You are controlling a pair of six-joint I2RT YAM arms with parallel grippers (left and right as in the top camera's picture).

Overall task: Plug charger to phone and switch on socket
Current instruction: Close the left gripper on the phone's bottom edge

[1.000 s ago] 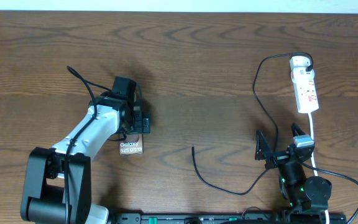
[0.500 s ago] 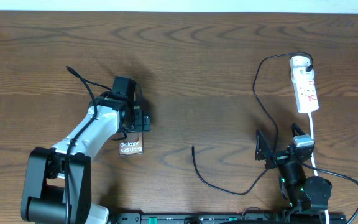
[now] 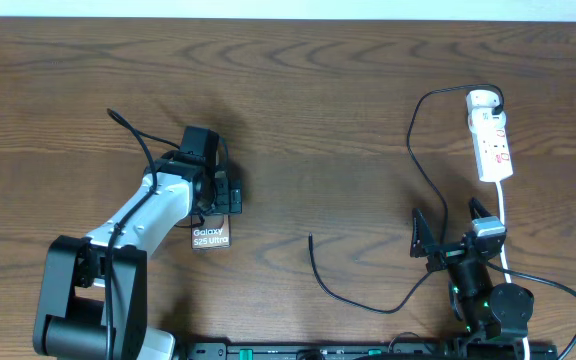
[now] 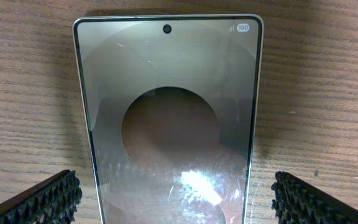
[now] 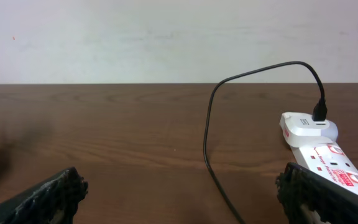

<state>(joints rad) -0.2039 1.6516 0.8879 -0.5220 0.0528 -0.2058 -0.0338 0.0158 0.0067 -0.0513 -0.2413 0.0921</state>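
Note:
The phone [image 4: 169,93] lies flat on the table, bronze face up with a dark round patch. My left gripper [image 4: 179,196] hangs over it, open, one finger on each side of its middle and clear of its edges. From overhead only the phone's lettered end [image 3: 211,238] shows below the left gripper [image 3: 223,205]. The charger's black cable [image 3: 353,302] loops from the socket [image 3: 492,140] down to its free plug tip [image 3: 311,238]. My right gripper [image 3: 448,228] stands open near the front edge. In its own view the right gripper [image 5: 182,193] holds nothing, with the cable [image 5: 209,143] and socket [image 5: 328,155] ahead.
A white adapter [image 5: 306,127] sits in the strip's far end with the black cable plugged into it. The strip's white cord [image 3: 505,215] runs down past my right arm. Bare wood table [image 3: 318,120] lies between the arms; a pale wall stands behind.

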